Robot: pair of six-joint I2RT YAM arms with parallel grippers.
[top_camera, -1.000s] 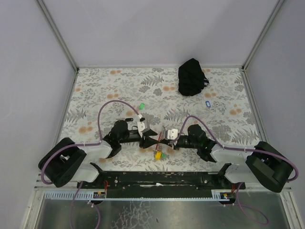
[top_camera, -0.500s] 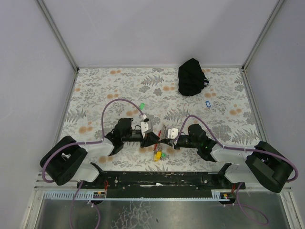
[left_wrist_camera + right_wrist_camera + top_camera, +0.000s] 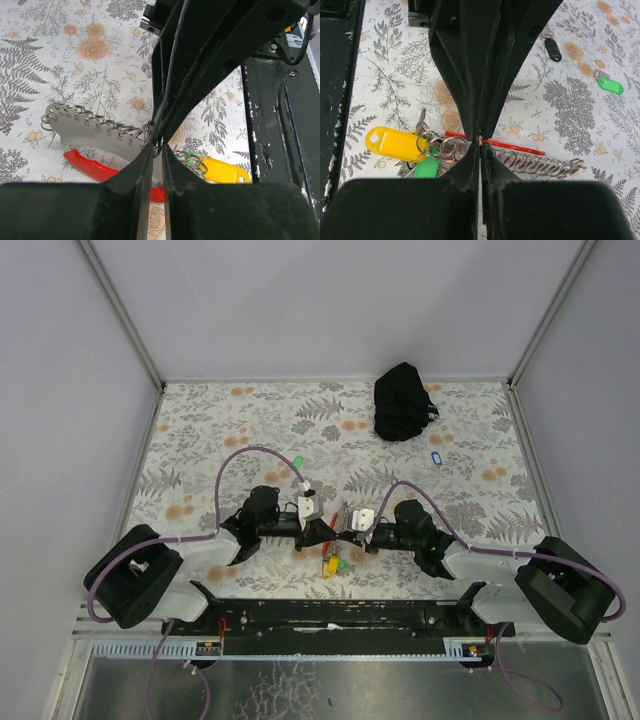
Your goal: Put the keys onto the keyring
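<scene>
The right gripper (image 3: 480, 142) is clamped on the keyring (image 3: 335, 560) near the near edge of the surface (image 3: 200, 430), steadying it. The left gripper (image 3: 156, 147) pinches its ring (image 3: 144, 132), probably to spread it. The green key (image 3: 297, 461) and blue key (image 3: 434, 456) lie farther back, unthreaded.

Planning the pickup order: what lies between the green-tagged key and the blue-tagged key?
Nothing: in the top view only bare floral tablecloth runs from the green-tagged key to the blue-tagged key.
</scene>
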